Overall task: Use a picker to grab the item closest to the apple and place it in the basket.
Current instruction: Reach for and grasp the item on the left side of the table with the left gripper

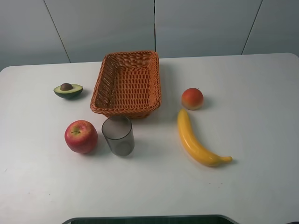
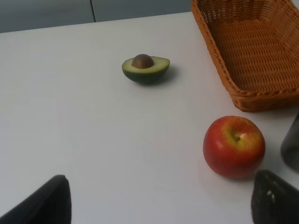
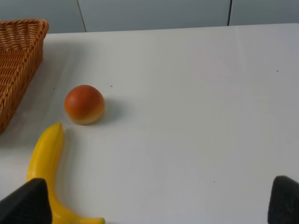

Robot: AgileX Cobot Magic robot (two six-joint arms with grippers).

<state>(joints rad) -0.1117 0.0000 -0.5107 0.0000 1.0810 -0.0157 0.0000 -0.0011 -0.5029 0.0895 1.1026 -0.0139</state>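
A round orange-red fruit sits on the white table, just beside the tip of a long yellow banana, near a woven brown wicker basket.

This looks like a robotics lab test bench. A bare white table stands against plain grey wall panels. Plastic-looking fruit, an apple, a banana and an avocado half, is spaced out around a wicker basket.

The table holds 6 things: 1 apple, 1 cup, 1 basket, 1 avocado half, 1 peach and 1 banana. That makes 4 fruits and 2 containers.
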